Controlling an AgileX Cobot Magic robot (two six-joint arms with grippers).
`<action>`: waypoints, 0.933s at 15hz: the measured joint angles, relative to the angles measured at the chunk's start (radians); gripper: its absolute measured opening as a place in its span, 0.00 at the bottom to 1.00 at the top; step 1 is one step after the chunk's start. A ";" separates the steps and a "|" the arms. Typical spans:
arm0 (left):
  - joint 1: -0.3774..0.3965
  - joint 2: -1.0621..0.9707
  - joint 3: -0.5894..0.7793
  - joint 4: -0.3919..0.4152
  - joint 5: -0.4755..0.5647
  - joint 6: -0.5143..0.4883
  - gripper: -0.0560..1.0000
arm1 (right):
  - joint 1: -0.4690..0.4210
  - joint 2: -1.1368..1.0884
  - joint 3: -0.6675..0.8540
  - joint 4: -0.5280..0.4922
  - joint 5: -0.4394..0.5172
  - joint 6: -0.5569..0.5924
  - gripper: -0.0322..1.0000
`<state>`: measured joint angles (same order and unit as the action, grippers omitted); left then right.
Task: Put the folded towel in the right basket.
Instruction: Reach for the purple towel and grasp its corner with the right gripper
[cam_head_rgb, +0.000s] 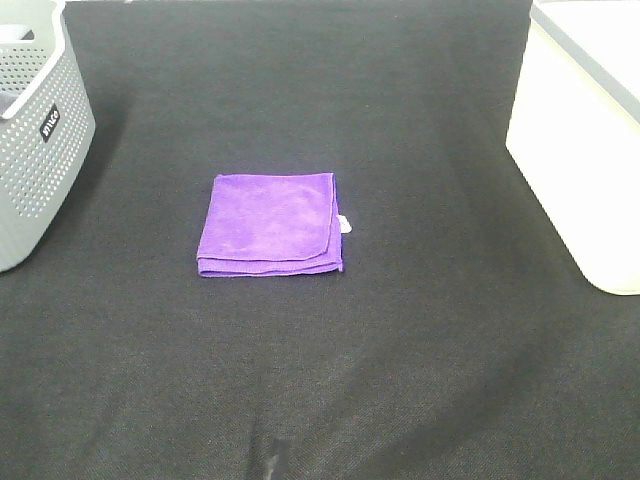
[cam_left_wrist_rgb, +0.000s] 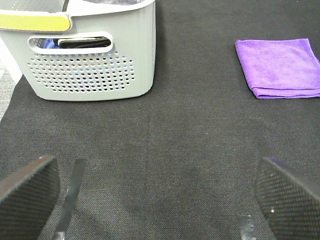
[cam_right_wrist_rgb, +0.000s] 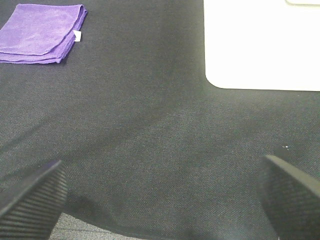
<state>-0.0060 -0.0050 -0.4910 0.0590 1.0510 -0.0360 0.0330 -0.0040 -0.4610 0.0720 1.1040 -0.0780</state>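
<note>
From the exterior high camera, the folded towel (cam_head_rgb: 270, 224) lies flat near the middle of the black cloth (cam_head_rgb: 420, 360), well apart from both containers. The grey basket (cam_head_rgb: 40, 130) stands at the far left edge and the white basket (cam_head_rgb: 580, 150) at the far right edge. Wide bare cloth runs round every side of the towel. The towel is purple, fuzzy and roughly square, with a small white tag (cam_head_rgb: 345, 224) poking out on its right side. The grey basket is perforated plastic with rounded corners and a dark label (cam_head_rgb: 49, 121); the white one has smooth, plain walls.

In the left wrist view, the left gripper (cam_left_wrist_rgb: 159, 197) hangs over bare cloth with its jaws spread wide, nothing between them. The grey basket stands ahead and the towel lies off to the right, apart from it. The pads are black with a fine knurled grain.

In the right wrist view, the right gripper (cam_right_wrist_rgb: 165, 200) is likewise wide apart and empty, near the cloth's edge. A rounded corner of the white basket sits ahead, and the towel lies well away across open cloth. These pads are ribbed.
</note>
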 joint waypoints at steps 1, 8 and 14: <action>0.000 0.000 0.000 0.000 0.000 0.000 0.99 | 0.000 0.000 0.000 0.000 0.000 0.000 0.98; 0.000 0.000 0.000 0.000 0.000 0.000 0.99 | 0.000 0.000 0.000 0.000 0.000 0.000 0.98; 0.000 0.000 0.000 0.000 0.000 0.000 0.99 | 0.000 0.000 0.000 0.000 0.000 0.000 0.98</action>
<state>-0.0060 -0.0050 -0.4910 0.0590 1.0510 -0.0360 0.0330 -0.0040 -0.4610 0.0720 1.1040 -0.0780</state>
